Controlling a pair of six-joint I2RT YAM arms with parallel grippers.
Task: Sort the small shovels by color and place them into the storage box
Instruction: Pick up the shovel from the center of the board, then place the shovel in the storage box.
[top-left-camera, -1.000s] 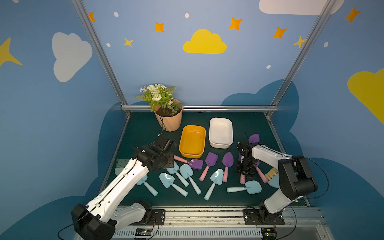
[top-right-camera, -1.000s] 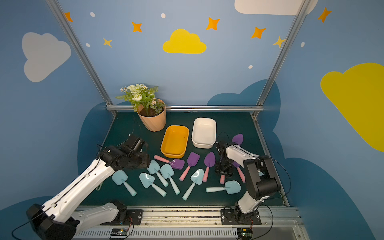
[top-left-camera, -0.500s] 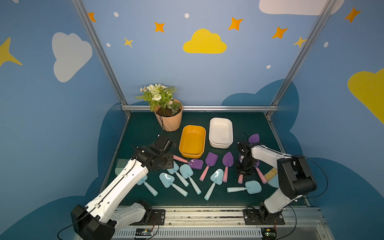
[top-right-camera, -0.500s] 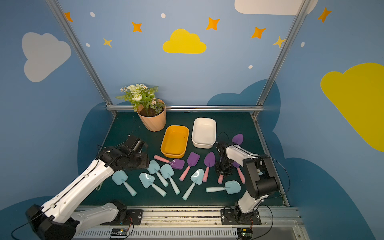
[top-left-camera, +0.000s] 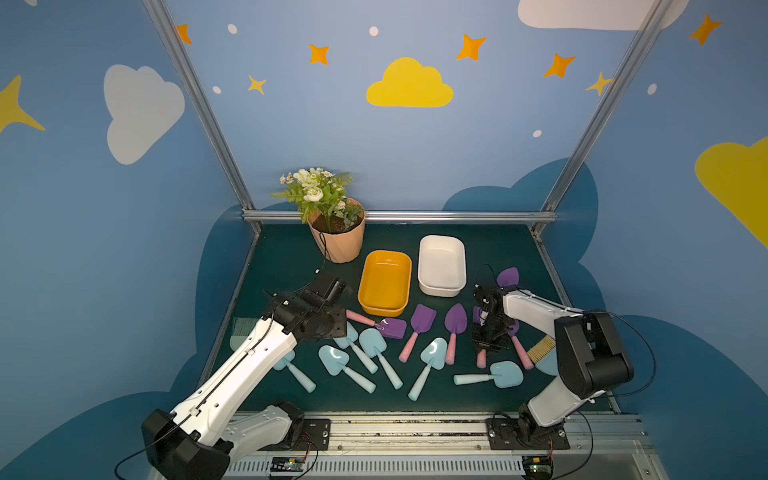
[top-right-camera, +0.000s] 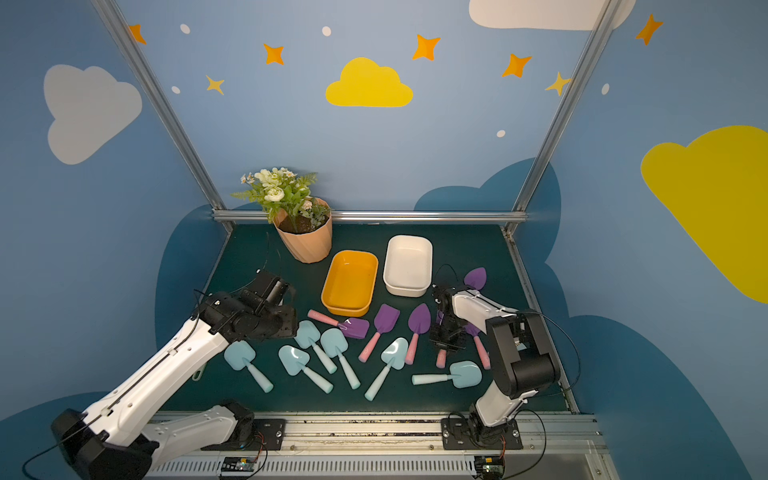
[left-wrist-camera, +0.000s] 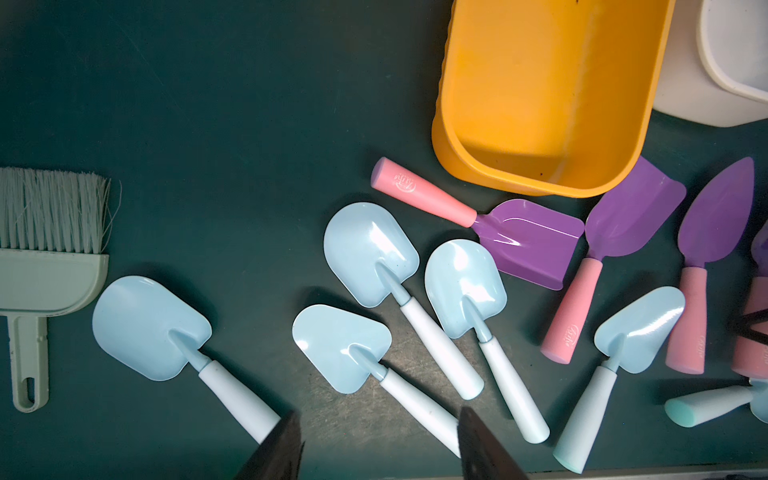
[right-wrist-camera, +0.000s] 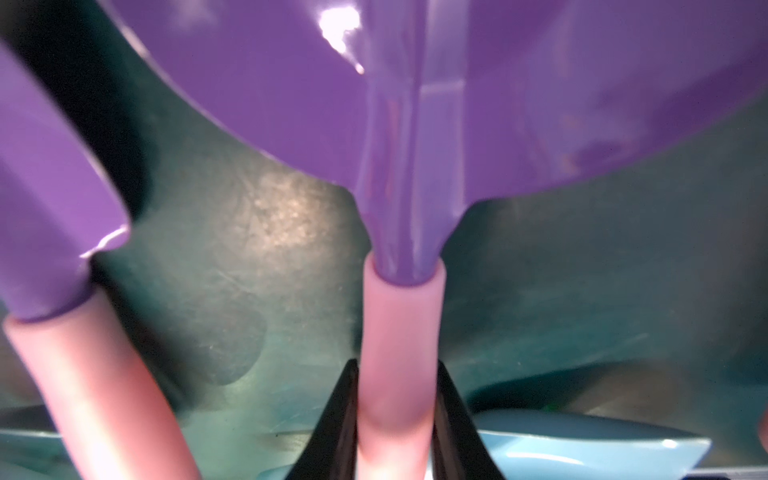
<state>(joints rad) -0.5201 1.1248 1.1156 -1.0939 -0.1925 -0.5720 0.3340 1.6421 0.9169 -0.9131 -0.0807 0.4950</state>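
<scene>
Our right gripper (right-wrist-camera: 397, 415) is shut tight on the pink handle of a purple plastic shovel (right-wrist-camera: 415, 104), near the right edge of the dark green table (top-left-camera: 286, 257). Our left gripper (left-wrist-camera: 378, 428) hangs with its jaws apart over the light blue plastic shovels (left-wrist-camera: 370, 253) in the middle. A yellow plastic box (top-left-camera: 384, 282) and a white plastic box (top-left-camera: 441, 266) sit side by side, closer to the back edge.

I work in a staged robot lab booth: blue cloud-and-star painted walls (top-left-camera: 415, 166), aluminium frame posts (top-left-camera: 199, 104), my two white arms (top-left-camera: 249, 365) bolted to a metal rail (top-left-camera: 415, 428)
</scene>
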